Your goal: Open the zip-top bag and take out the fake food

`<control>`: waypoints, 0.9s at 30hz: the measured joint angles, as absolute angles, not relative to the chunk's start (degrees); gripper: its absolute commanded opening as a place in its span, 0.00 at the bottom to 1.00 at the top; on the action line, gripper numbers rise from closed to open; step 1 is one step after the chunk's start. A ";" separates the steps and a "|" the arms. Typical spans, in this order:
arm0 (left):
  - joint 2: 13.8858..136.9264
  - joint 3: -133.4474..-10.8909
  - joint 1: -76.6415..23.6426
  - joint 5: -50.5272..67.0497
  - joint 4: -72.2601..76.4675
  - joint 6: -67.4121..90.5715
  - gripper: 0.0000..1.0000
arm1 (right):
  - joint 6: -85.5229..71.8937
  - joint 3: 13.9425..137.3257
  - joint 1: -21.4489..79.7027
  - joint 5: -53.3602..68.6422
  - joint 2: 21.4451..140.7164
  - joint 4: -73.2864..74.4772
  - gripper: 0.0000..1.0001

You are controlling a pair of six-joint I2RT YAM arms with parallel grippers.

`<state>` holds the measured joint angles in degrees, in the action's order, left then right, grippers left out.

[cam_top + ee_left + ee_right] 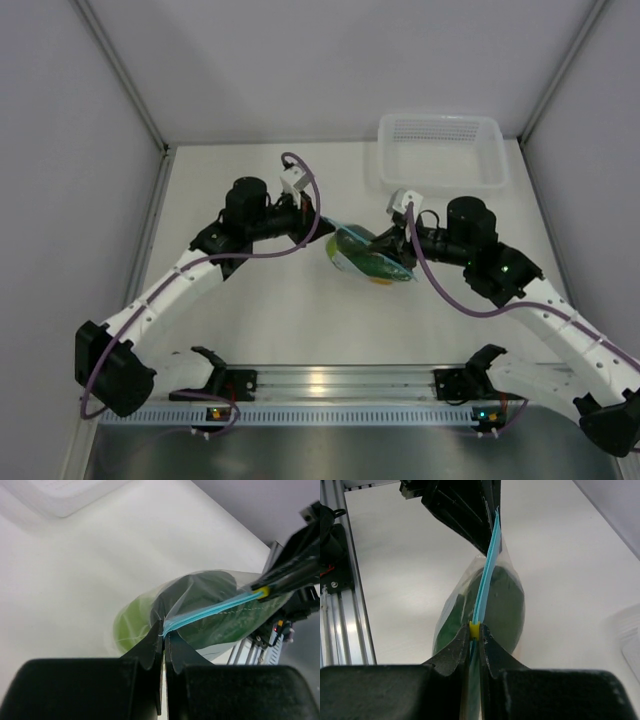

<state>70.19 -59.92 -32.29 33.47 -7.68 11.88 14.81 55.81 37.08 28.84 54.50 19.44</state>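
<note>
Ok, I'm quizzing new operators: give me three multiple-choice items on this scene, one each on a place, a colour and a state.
1. Where does the white basket sit? A) far right corner B) between the arm bases C) near left edge
2. What colour is the zip strip? A) red B) light blue C) black
3. How is the zip-top bag? A) lying untouched B) pinched by both end effectors C) in the basket
Key: 1 A: the top view shows it there. 2 B: it is blue in both wrist views. 3 B: the left end effector and right end effector are shut on its strip.
</note>
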 measured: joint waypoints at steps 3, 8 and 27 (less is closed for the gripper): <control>68.60 -58.26 -30.92 29.23 -5.98 14.24 0.00 | 13.98 55.55 37.08 27.22 52.45 20.27 0.00; 64.88 -56.23 -30.72 20.69 -3.40 17.58 0.00 | 12.67 55.46 37.08 24.36 49.58 22.90 0.00; 65.23 -52.88 -29.87 9.82 -1.32 21.02 0.00 | 10.26 55.46 38.13 20.38 51.13 27.05 0.22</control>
